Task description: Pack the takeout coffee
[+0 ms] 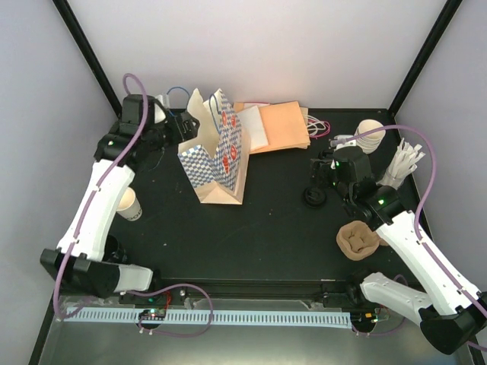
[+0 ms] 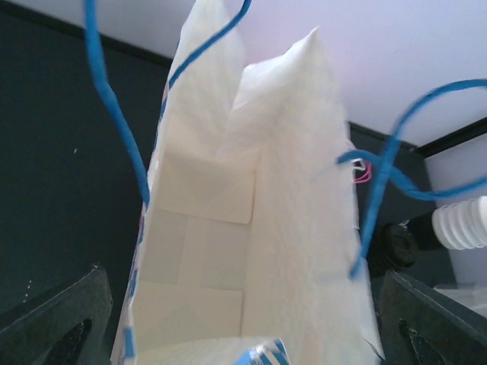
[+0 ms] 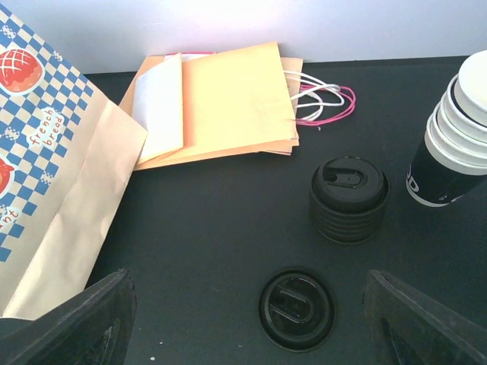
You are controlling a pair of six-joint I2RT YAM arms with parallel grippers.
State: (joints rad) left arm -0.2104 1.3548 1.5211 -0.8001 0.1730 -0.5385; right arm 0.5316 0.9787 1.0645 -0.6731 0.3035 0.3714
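The takeout coffee cup stands open-topped at the table's left, beside my left arm, with no lid on it. A single black lid lies flat on the table right of centre. My right gripper hovers over that lid, open, with the lid between its fingers and nearer the right one. The blue-checked paper bag stands upright at the back centre, its mouth open. My left gripper is above the bag's white inside, open, one finger on each side.
A stack of black lids sits just beyond the single lid. A stack of nested cups lies at the back right. Flat orange bags rest behind the checked bag. A brown pulp carrier lies near my right arm.
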